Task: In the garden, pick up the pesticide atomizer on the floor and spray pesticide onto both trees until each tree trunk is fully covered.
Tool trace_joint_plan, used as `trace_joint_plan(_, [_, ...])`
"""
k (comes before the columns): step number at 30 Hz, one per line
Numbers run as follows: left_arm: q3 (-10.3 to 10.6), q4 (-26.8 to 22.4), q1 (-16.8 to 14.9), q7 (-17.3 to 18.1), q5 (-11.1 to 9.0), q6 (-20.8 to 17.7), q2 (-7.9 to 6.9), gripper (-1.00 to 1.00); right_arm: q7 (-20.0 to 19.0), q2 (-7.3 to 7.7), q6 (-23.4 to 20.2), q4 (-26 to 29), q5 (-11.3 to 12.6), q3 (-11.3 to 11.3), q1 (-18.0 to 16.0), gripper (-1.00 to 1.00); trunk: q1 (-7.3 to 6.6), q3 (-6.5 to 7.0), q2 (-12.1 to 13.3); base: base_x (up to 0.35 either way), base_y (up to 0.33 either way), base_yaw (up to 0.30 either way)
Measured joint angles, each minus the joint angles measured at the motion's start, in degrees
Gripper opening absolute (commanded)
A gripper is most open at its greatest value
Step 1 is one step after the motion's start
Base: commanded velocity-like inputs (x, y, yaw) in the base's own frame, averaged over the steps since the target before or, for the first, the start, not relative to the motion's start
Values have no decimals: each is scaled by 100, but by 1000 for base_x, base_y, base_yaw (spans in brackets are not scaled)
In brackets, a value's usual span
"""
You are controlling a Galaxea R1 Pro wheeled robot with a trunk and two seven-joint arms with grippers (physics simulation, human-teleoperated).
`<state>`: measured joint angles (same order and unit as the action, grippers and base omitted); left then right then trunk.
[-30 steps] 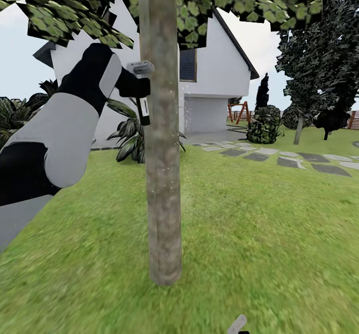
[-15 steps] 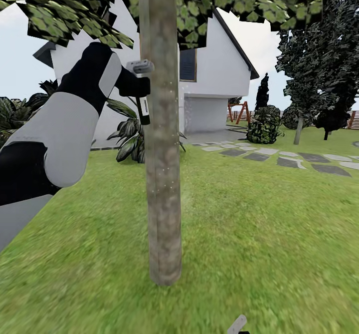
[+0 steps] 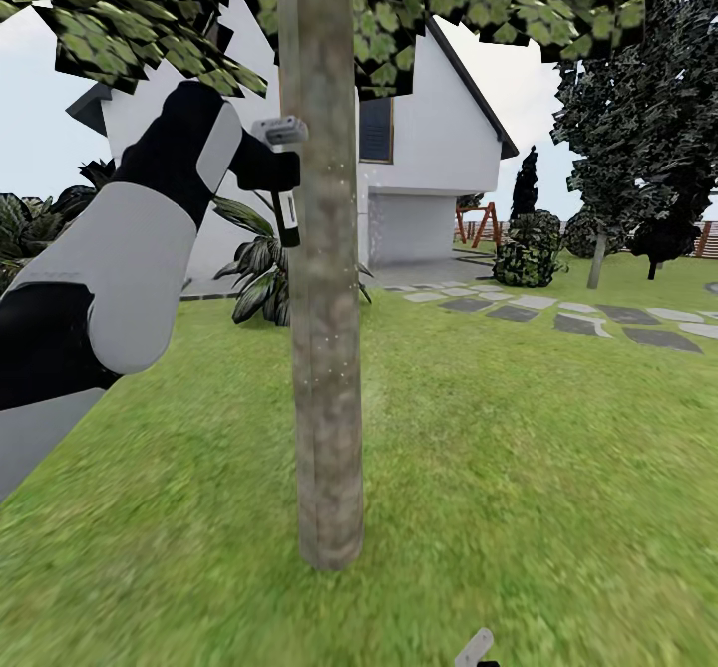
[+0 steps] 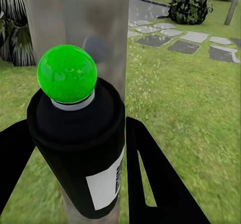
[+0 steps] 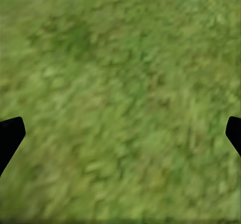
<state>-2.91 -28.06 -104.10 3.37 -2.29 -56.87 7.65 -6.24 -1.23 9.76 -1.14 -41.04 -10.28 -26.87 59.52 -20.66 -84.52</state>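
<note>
Beside the tree trunk (image 3: 324, 348), the left gripper (image 4: 75, 184) clamps the pesticide atomizer (image 4: 75, 143) for close spraying; right gripper (image 5: 120, 133) jaws wide.

A green lawn (image 3: 519, 448) runs back to a white house (image 3: 439, 149) with a dark roof and a pale garage door (image 3: 404, 230). Grey stepping stones (image 3: 578, 318) cross the grass at right, near a round shrub (image 3: 529, 246) and dark conifers (image 3: 648, 119), under a pale sky.

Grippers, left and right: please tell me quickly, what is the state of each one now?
Left gripper: closed on the pesticide atomizer, right by the tree trunk.
Right gripper: open, holding nothing, above the grass.
</note>
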Motion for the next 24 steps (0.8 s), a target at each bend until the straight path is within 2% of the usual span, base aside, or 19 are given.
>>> trace_joint_plan(3, [0,-5,-73,0,-3,0,0,-100,0,0,0,0,0,0,3,100,0,0,-1,0,0,0])
trace_joint_plan(7, [-3,24,-361,0,-4,0,0,-100,0,0,0,0,0,0,1,100,0,1,-1,0,0,0])
trace_joint_plan(24, [-6,40,-694,0,1,-5,0,-100,0,0,0,0,0,0,0,100,0,0,0,0,0,0])
